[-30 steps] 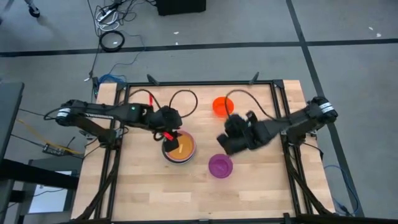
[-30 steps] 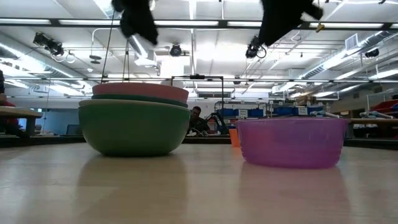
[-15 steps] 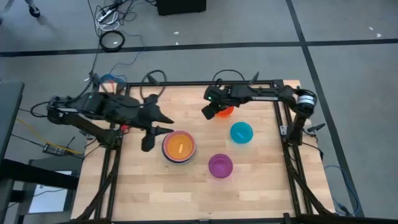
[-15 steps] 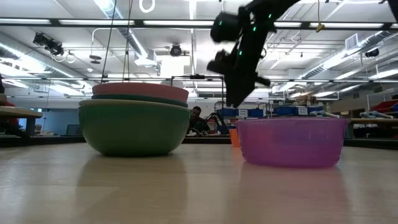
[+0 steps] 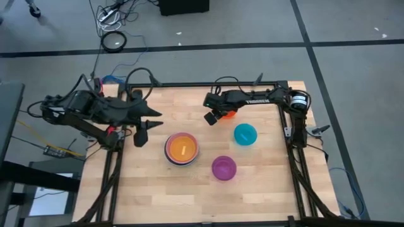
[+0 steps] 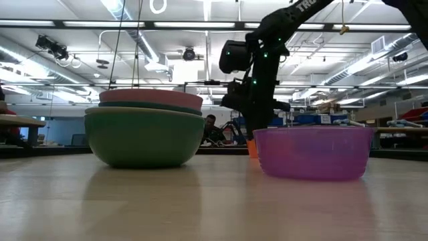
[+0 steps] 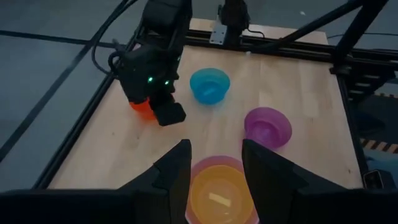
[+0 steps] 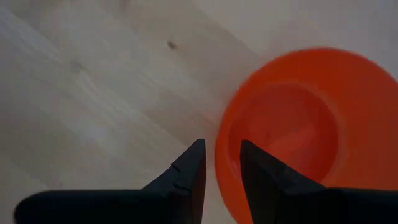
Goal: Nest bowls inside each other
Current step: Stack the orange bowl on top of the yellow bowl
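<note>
Near the table's far edge, an orange bowl (image 5: 229, 113) (image 8: 292, 118) rests on its base. My right gripper (image 5: 213, 118) (image 8: 219, 163) points down at it, open, one finger outside the rim and one inside; I see no touch. A cyan-blue bowl (image 5: 245, 133) and a purple bowl (image 5: 223, 168) (image 6: 313, 152) stand apart on the wood. A stack of nested bowls (image 5: 182, 149) (image 6: 144, 134) has green outermost and yellow (image 7: 219, 198) innermost. My left gripper (image 5: 149, 127) (image 7: 216, 163) hangs open, raised, left of the stack.
Black frame rails (image 5: 285, 120) run along the table's edges, with cables looping at the far left corner (image 5: 140, 79). Bare wood (image 5: 164, 195) lies along the near side. Beyond the table, in the low view, a person (image 6: 212, 127) sits in the room.
My right gripper has swung from the table's middle toward the far edge and come down, tipping downward, over the orange bowl's rim; the cyan-blue bowl, hidden under that arm before, now shows. My left gripper has risen from over the stack and drawn back toward the left edge.
</note>
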### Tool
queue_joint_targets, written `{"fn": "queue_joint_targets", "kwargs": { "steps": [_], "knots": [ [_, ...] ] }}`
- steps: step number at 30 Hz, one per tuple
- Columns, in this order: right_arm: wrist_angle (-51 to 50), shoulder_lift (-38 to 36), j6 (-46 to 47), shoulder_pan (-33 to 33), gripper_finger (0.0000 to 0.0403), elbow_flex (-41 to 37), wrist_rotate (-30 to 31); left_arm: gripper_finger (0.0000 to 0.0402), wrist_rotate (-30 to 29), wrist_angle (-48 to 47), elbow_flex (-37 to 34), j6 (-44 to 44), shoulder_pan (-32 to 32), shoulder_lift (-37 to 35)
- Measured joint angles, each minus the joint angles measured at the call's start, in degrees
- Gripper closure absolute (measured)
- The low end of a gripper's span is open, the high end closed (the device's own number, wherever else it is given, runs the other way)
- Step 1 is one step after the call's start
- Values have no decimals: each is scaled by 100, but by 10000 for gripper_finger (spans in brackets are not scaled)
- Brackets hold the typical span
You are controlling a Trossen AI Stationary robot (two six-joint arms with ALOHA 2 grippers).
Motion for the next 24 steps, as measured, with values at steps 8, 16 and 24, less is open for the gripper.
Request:
{"fn": "queue_joint_targets", "kwargs": {
  "steps": [8, 16, 24],
  "knots": [
    [144, 611, -59, -35, 335, 3, 10, 249, -36, -10, -7, 0, 0, 25],
    [85, 220, -401, 238, 400, -12, 328, 249, -349, -402, -7, -47, 2, 23],
    [1638, -1218, -849, 1560, 402, 3, -534, 249, -674, -497, -7, -15, 4, 23]
  ]
}}
